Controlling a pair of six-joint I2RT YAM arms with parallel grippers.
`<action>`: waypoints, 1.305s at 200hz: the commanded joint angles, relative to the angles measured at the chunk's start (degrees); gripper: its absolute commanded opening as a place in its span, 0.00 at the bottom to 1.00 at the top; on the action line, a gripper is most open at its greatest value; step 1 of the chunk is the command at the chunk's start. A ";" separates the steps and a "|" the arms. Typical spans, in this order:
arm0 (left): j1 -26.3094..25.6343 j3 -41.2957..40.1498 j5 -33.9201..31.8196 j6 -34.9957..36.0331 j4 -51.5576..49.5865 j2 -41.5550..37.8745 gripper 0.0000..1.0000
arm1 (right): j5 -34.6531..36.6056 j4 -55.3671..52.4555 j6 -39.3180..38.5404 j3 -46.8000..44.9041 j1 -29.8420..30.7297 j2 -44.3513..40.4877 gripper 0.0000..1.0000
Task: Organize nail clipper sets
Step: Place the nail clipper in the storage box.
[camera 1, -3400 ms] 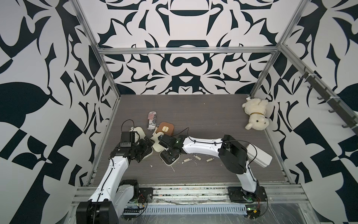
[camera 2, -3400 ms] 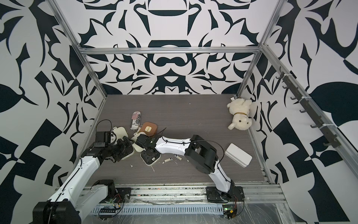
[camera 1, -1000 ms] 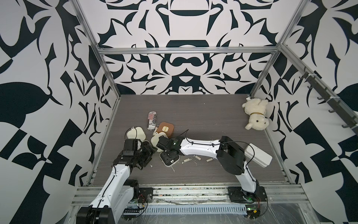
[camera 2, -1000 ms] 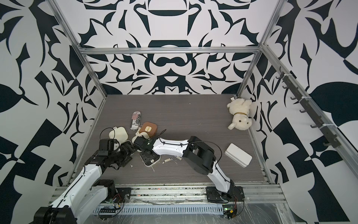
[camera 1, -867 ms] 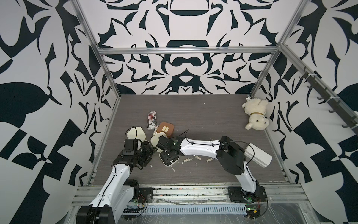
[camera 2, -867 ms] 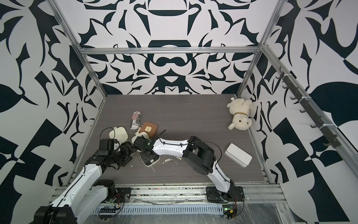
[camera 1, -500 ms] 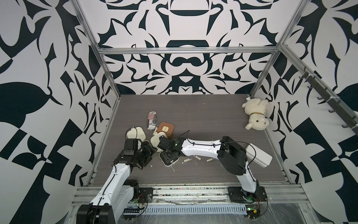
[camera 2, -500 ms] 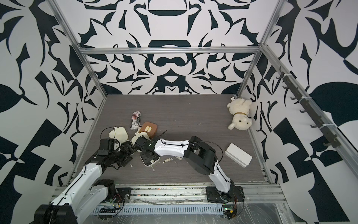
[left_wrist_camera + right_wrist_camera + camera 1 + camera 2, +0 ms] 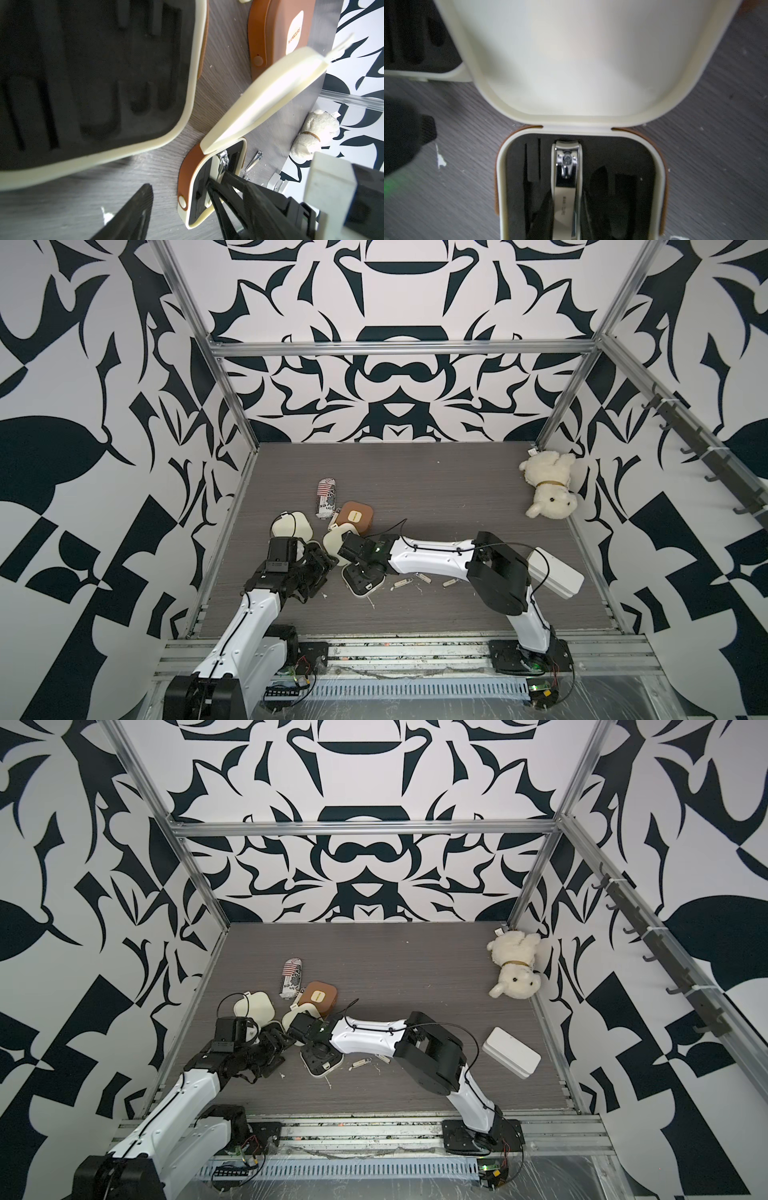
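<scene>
Right wrist: clipper (image 9: 566, 180) flanked by the right hand (image 9: 566, 200).

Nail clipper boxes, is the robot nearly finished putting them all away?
Not yet. Done: the big clipper lies in its slot in the open cream case, and the brown case is shut. In hand: the right end effector reaches into that case at the clipper. Left: small tools lie loose beside it, the other cream case shows empty slots, and both cream cases are open.
</scene>
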 commanded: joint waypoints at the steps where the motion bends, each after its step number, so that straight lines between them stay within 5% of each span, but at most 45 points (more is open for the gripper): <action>1: -0.22 1.42 -0.03 0.56 -0.19 0.40 0.73 | 0.33 -5.83 -0.92 2.85 0.02 0.69 0.31; 36: -0.31 1.70 0.05 0.71 -0.09 0.76 0.73 | 0.65 -6.46 -1.41 6.46 -0.34 1.13 0.41; 93: -0.29 1.90 -0.09 0.92 0.02 1.02 0.73 | 0.97 -6.20 -0.87 7.66 -0.85 -0.83 0.44; 188: -0.30 2.14 0.10 1.23 0.65 2.42 0.73 | -1.78 -4.25 0.33 7.75 -2.82 -0.54 0.09; 261: -0.27 2.05 0.11 1.18 0.84 2.78 0.73 | -3.44 -3.97 0.15 9.55 -2.80 0.91 0.04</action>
